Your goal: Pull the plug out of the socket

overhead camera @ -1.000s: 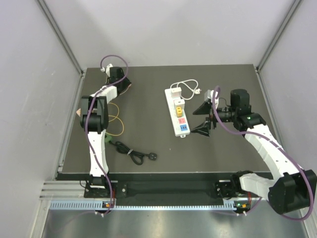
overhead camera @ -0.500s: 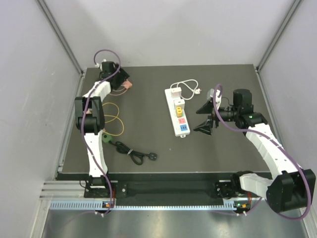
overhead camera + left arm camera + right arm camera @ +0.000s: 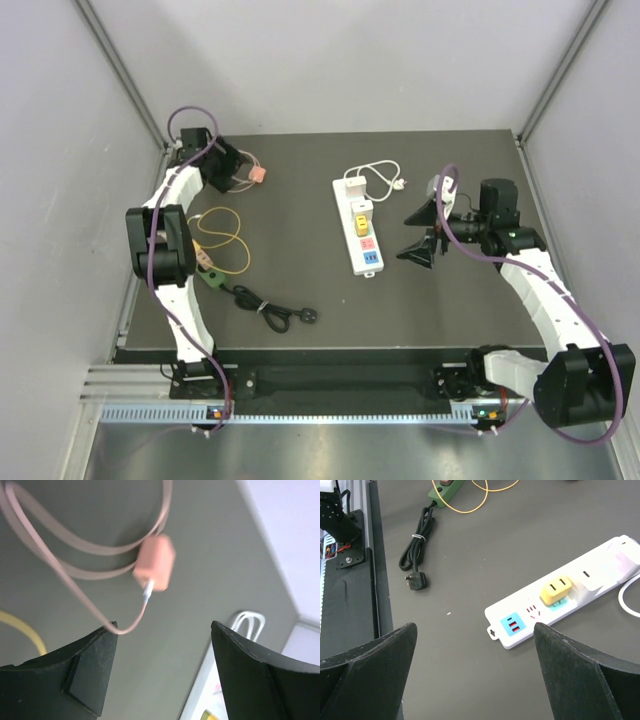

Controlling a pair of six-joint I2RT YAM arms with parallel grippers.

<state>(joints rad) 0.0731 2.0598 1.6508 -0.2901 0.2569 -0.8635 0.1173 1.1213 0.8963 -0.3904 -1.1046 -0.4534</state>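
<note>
right end effector: fingers spread wide, holding nothing. It points at the power strip from the side.
target: my read is the yellow plug, seated mid-strip. It sits ahead of the right end effector and right of its centreline, no contact.
why held so: probably a pre-grasp pose. The gap is wide enough to straddle the plug, and the wrist camera has most of the power strip in frame.
other plug-in: white adapter at the strip's far end. Can't rule it out as the target.
left end effector: fingers apart, empty, off at the far-left corner of the surface.
left view: pink charger and its looped cable lie just ahead of the left end effector, untouched.
why parked there: looks like it is staying clear of the strip, though nothing braces the strip.
change vs 1 s ago: left arm swung outward and the pink charger is now in plain view. The right wrist backed slightly away from the strip with the same finger gap.
risk: the unheld strip may lift with the plug.
</note>
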